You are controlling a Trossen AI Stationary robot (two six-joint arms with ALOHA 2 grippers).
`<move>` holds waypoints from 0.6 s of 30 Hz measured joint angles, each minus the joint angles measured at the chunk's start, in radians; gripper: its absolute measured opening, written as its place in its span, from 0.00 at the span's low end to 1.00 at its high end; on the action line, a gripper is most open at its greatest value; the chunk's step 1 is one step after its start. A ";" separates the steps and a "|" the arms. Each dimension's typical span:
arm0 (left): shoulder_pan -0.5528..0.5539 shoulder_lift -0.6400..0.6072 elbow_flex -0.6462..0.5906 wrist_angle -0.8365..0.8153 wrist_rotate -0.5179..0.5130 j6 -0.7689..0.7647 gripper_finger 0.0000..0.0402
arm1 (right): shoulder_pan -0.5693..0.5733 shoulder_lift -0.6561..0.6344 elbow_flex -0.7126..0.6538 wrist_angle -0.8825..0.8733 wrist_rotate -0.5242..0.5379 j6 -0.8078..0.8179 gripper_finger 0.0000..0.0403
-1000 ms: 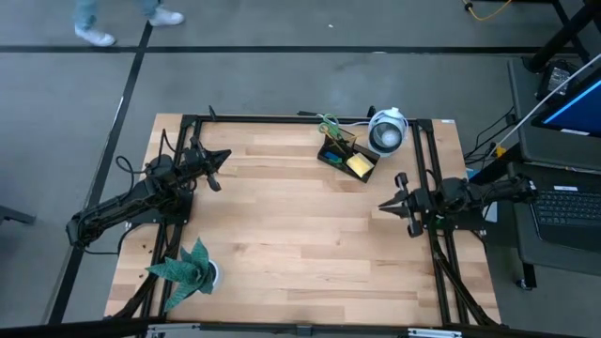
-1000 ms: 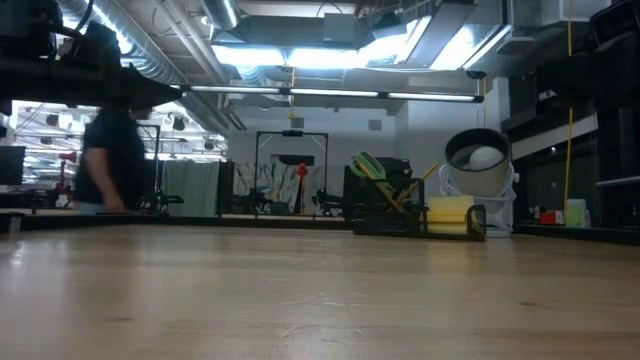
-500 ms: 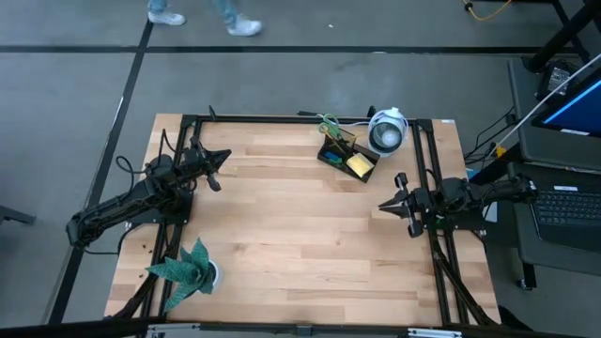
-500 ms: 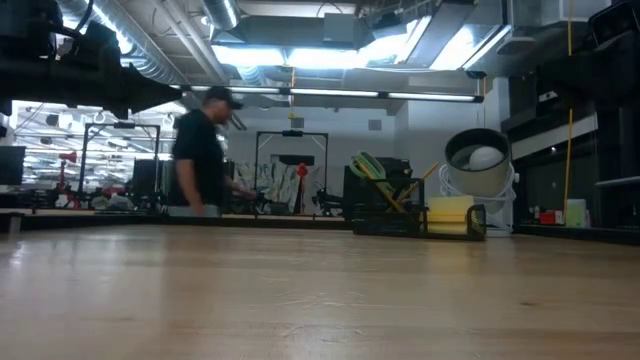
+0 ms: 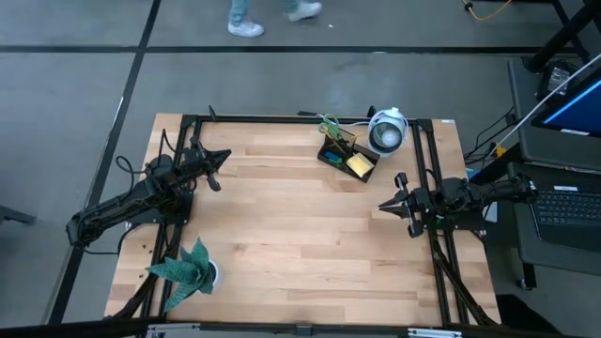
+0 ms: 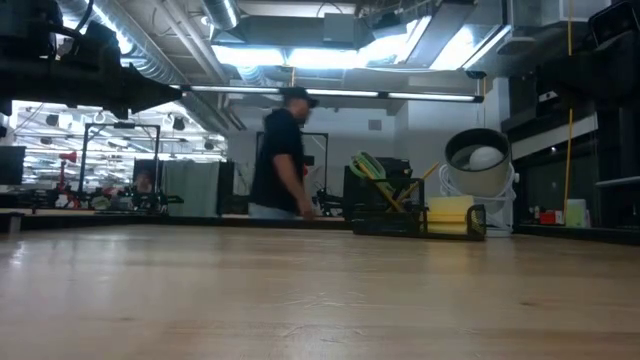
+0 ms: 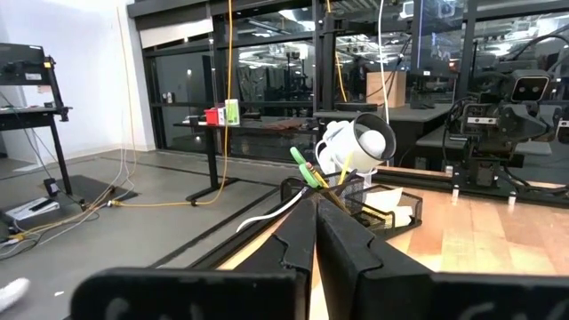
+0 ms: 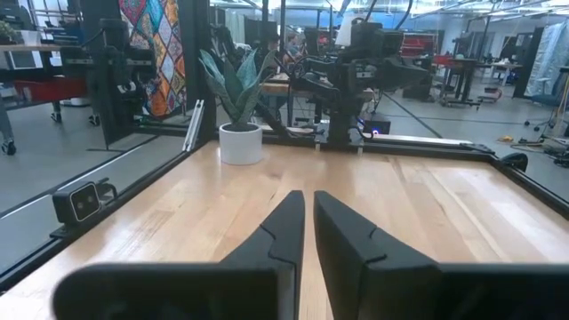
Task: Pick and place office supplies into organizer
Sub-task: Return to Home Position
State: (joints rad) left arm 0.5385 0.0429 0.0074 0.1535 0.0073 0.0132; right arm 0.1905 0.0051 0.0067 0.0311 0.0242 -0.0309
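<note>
The black organizer [image 5: 344, 155] stands on the table near its far edge, right of the middle. Green-handled scissors [image 5: 328, 124] stick up out of it, and thin yellow pencils [image 6: 424, 180] lean in it. A yellow sticky-note pad [image 5: 359, 166] sits in its lower compartment. The left wrist view shows the organizer [image 7: 363, 191] ahead of my left gripper. My left gripper [image 5: 223, 156] hovers shut at the far left. My right gripper [image 5: 383, 204] hovers shut at the right edge, nearer than the organizer. Neither gripper holds anything.
A round white camera-like device [image 5: 387, 131] stands right beside the organizer. A green paper plant in a white pot [image 5: 192, 268] stands at the near left corner. Bare wood lies across the table's middle [image 5: 300, 225]. A person [image 6: 282, 160] walks beyond the far edge.
Both arms have kept still. A person beyond the table's far edge has walked from the left toward the right.
</note>
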 joint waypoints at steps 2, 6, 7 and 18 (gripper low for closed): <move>0.000 0.000 0.000 0.000 0.000 0.000 0.03 | 0.000 0.000 0.000 0.000 0.000 0.000 0.09; 0.000 0.000 0.000 0.000 0.000 0.000 0.02 | 0.000 0.000 0.000 0.000 0.000 -0.001 0.09; 0.000 0.000 0.000 0.000 0.000 0.000 0.02 | 0.000 0.000 0.000 0.000 0.000 0.000 0.09; 0.000 0.000 0.000 0.000 0.000 0.000 0.03 | 0.000 0.000 0.000 0.000 0.000 0.001 0.09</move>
State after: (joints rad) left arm 0.5385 0.0429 0.0074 0.1535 0.0074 0.0132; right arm 0.1905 0.0055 0.0063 0.0315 0.0242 -0.0299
